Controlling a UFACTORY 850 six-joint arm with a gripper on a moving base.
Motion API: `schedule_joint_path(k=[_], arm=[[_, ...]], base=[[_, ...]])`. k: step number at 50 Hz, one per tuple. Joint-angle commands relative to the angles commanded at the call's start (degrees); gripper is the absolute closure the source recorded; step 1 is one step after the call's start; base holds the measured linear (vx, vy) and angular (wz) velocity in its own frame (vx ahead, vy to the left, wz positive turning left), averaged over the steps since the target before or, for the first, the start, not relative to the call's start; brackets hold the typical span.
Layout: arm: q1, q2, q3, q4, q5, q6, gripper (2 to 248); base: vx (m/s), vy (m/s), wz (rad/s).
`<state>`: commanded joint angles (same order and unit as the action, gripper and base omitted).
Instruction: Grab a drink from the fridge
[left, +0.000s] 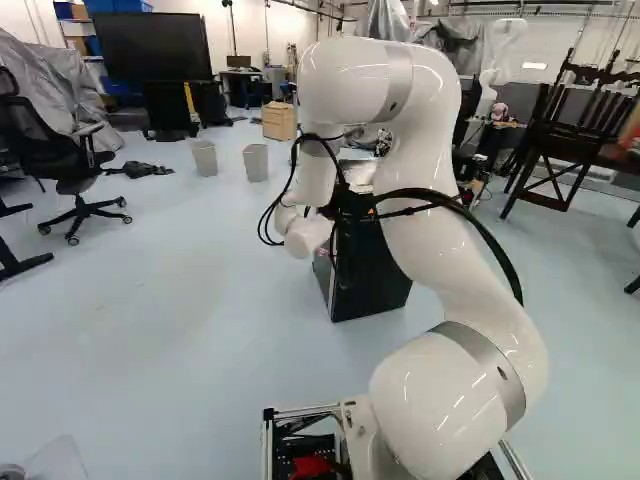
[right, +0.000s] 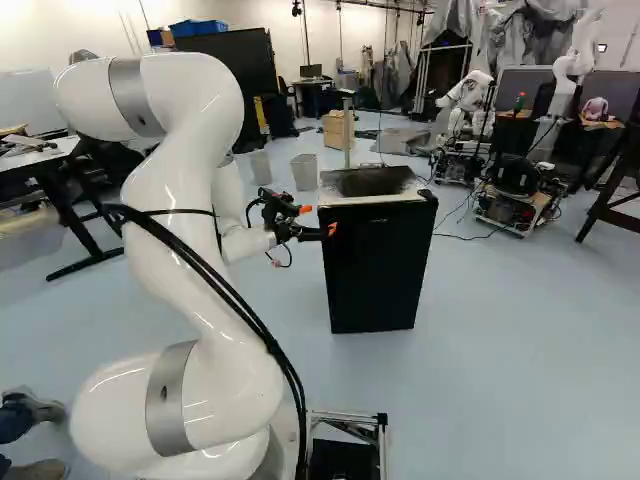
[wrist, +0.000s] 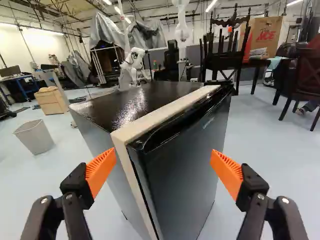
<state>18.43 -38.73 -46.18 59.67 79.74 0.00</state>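
Orange pads (wrist: 227, 172) spread wide, our gripper (wrist: 164, 161) faces the near corner (wrist: 123, 138) of the mini fridge (wrist: 135, 102), and advancing off-line we could ram its closed door (wrist: 187, 170).

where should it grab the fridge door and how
Probably the raised lip along the top of the fridge door, with the gripper coming from the front and slightly above. The lip runs the door's width, while the face below is flat and gives little to pinch. The hinge side can't be told from here.
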Motion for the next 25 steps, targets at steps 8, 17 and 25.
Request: schedule_joint_path(k=[8,17,25], arm=[[-0.1,-0.5,-0.8,0.0,0.0,0.0,3],[-0.3,-1.1,-1.8,0.0,0.0,0.0,3],[-0.4,-1.6,-2.6,0.0,0.0,0.0,3]], base=[[0.000,0.000,0.000],[0.000,0.000,0.000],[0.000,0.000,0.000]])
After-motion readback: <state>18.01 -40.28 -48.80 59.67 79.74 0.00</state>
